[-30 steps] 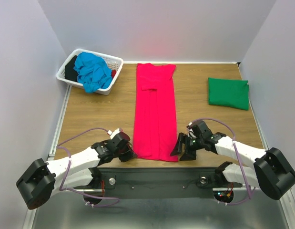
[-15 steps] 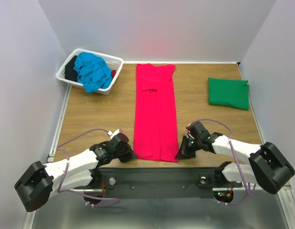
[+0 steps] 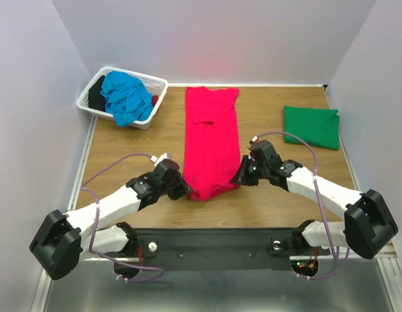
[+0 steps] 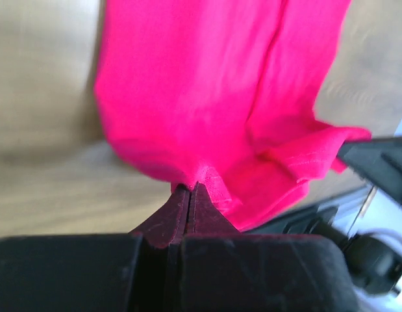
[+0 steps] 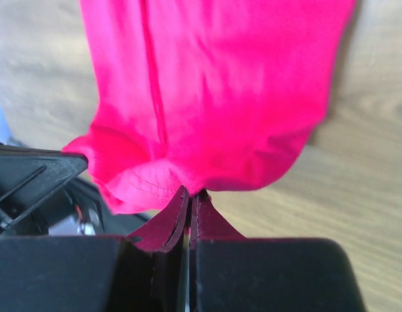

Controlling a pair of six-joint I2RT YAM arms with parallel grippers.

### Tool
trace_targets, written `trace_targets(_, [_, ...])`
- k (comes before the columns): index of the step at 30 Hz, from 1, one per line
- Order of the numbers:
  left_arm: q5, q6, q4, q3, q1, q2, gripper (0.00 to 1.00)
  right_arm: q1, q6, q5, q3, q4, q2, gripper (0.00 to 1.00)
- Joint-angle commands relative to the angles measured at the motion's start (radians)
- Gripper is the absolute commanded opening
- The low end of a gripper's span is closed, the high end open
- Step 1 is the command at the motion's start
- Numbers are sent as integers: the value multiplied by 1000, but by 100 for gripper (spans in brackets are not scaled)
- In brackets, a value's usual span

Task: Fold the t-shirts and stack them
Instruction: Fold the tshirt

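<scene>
Two hem corners of the soft crimson-pink cloth t-shirt (image 3: pixel 212 140) are bunching, pinched tight between the left fingers (image 4: pixel 165 221) and right fingers (image 5: pixel 169 224).

White lattice laundry basket (image 3: pixel 160 97): stands on the wooden table (image 3: pixel 129 156), at its far corner, well beyond and left of the left gripper (image 3: pixel 188 193). Dark cloth (image 3: pixel 97 101) lies inside it.
</scene>
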Motion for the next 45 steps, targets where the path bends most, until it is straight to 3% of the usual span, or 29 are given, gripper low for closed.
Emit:
trace_targets(1, [-17, 122, 31, 133, 76, 81, 0, -10, -40, 144, 111, 13, 29, 0])
trace_targets(8, [5, 243, 55, 354, 187, 267, 0, -79, -101, 288, 301, 15, 144, 0])
trace_targets(24, [63, 441, 69, 759, 357, 647, 0, -276, -184, 117, 616, 76, 478, 1])
trace_targets(45, [106, 509, 80, 1014, 409, 957, 0, -372, -273, -32, 864, 96, 794, 0])
